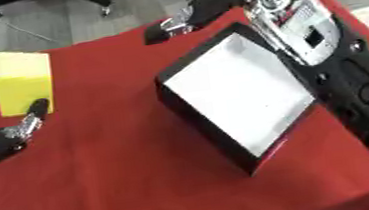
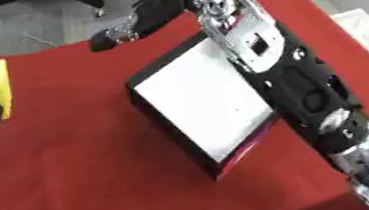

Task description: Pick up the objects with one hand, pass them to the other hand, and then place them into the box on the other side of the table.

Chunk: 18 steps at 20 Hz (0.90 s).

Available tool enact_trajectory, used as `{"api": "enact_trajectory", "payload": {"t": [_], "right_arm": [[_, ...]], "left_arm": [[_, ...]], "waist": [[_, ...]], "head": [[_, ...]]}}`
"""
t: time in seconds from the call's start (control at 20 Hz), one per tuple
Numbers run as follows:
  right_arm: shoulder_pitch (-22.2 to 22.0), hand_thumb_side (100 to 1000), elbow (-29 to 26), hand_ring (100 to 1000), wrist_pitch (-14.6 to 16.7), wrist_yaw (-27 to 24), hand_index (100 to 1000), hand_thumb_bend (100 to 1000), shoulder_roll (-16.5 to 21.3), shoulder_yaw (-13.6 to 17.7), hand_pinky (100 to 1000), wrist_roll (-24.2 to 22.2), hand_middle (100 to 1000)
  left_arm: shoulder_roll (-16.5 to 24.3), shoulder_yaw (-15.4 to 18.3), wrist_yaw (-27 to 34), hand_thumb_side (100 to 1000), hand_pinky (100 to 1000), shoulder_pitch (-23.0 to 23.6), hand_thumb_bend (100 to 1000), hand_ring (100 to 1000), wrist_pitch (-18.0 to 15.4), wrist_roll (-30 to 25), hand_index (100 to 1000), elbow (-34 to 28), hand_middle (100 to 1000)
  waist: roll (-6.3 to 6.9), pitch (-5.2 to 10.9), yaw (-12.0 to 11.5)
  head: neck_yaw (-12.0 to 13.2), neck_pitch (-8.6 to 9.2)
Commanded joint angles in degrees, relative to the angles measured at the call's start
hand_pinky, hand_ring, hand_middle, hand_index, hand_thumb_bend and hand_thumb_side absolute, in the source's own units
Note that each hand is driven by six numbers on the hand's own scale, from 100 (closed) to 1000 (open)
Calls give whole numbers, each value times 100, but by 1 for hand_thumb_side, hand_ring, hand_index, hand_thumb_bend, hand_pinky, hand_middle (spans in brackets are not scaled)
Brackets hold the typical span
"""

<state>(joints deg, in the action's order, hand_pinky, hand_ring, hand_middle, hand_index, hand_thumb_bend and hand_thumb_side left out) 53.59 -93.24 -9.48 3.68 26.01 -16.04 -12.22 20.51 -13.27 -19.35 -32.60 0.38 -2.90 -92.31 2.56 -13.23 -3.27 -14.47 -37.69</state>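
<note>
Nearest, above the red cloth point(image 1: 126, 174), the left hand point(image 1: 2, 137) holds the yellow block point(image 1: 23, 80) in the air at the table's left edge. The block looks light, foam-like and squashy, best held across its flat sides. The black box point(image 1: 233, 96) sits mid-table, its white floor bare. Beyond it, the right hand point(image 2: 139, 24) hovers, fingers loosely extended. Only the left eye view shows the grasp; the right eye view crops it.

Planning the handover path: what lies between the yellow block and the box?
Only bare red cloth between the yellow block and the box, clearest in the left eye view.
</note>
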Motion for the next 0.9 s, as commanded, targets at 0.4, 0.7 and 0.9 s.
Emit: {"api": "enact_trajectory", "payload": {"t": [0.4, 0.7, 0.9], "right_arm": [[288, 230, -34, 891, -221, 196, 861, 830, -205, -178, 849, -107, 813], [341, 231, -10, 886, -379, 230, 855, 832, -295, -261, 846, -108, 807], [341, 241, 16, 866, -515, 379, 848, 844, -339, -334, 839, -146, 790]], "left_arm": [[-384, -103, -1485, 291, 760, -148, 100, 693, -408, 403, 655, -171, 542], [-640, -146, -2154, 193, 743, -235, 100, 677, -541, 575, 645, -140, 534], [-803, -179, -2508, 165, 736, -273, 100, 668, -616, 671, 639, -115, 529]], "waist": [[-83, 55, -162], [-77, 32, -245], [-80, 12, -302]], "head": [[-205, 45], [-232, 56], [-257, 57]]}}
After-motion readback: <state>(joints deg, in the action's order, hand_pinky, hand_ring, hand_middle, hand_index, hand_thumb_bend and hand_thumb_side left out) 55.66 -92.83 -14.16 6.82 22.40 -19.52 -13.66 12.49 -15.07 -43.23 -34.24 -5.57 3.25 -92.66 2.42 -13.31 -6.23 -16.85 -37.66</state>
